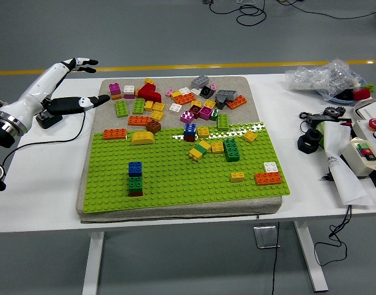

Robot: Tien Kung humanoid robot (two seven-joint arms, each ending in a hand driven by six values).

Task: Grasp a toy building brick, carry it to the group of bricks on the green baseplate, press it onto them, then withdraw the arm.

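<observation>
Left of the green baseplate (175,172), off its far-left corner, the left hand (74,83) hangs above the white tabletop (46,184), fingers stretched out and spread, holding nothing. Its white forearm slopes up from the picture's left edge, the upper fingers pointing away over the floor and the dark thumb aimed toward the loose bricks (175,98) heaped on the grey mat beyond the baseplate. No right hand shows.

On the baseplate, a stack of bricks (135,178) stands toward its near-left part, blue on top of green. A second group (215,146) sits near the middle, and an orange brick (114,133) and a yellow brick (143,137) lie along its far-left edge, just beside each other.

An empty hand off the baseplate suits 2 stages: about to fetch a brick, or drawn clear after pressing 1 on. The pictures do not settle which.

Risks, as I judge them: the loose bricks lie crowded and touching, so outstretched fingers coming in low could scatter neighbours or pinch 2 at once. The stack is narrow and tall, so an off-centre press could tip it. A black cable (64,141) and small black box lie under the forearm and could snag.
</observation>
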